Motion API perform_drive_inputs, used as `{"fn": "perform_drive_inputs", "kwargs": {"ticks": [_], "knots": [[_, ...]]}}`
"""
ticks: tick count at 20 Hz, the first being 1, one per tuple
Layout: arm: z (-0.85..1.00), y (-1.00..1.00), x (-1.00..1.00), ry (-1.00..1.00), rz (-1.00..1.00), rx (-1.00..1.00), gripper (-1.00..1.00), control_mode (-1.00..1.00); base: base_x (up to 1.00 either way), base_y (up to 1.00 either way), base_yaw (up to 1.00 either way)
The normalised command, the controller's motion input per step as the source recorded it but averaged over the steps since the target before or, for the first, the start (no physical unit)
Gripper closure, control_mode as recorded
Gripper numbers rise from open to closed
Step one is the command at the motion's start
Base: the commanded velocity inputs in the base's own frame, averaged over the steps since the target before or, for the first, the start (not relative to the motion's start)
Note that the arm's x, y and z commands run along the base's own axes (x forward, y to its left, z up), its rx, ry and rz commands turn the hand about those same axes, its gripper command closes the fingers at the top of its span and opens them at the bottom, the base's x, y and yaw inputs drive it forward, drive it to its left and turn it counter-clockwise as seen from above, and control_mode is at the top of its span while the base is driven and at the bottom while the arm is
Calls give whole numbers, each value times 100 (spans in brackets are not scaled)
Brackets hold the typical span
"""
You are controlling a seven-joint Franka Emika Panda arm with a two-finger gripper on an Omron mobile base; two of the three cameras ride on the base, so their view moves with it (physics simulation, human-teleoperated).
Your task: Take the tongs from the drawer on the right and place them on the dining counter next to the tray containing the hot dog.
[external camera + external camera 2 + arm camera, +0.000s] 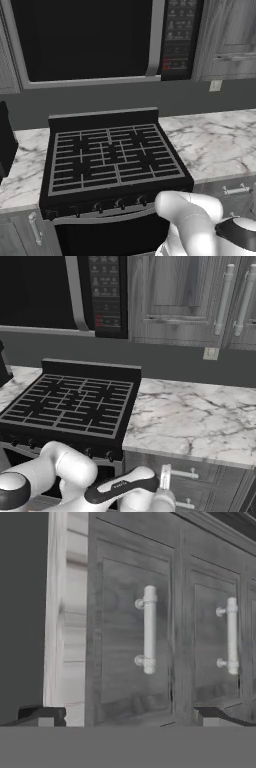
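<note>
Your arm [192, 220] has a glossy white, rounded shell with bulbous links. A dark grey joint cap sits at 4 o'clock in the left base view, and a dark band carries small pale lettering, too blurred to read.

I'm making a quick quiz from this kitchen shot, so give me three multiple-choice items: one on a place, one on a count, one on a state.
1. Where is the white marble worktop relative to the black gas stove?
A. To its right
B. Behind it
C. Beneath it

2. How many silver bar handles does the hand view show on the grey wood-grain drawer fronts?
A. One
B. Two
C. Four

3. How is the dark two-finger gripper?
A. Shut on tongs
B. Shut, empty
C. Open

Answers: 1 A, marble runs rightward from the stove; 2 B, two handles show side by side; 3 C, the fingertips stand wide apart, nothing between.
</note>
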Motion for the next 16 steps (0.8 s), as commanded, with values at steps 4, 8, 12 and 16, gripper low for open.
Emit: {"fn": "perform_drive_inputs", "kwargs": {"ticks": [4,8,12,16], "knots": [[-21,-23,0,-3,0,0,-100,-100,0,0,0],[-19,-20,0,0,0,0,-100,-100,0,0,0],[-4,-18,6,0,0,1,-100,-100,0,0,0],[-5,-6,19,0,0,0,-100,-100,0,0,0]]}}
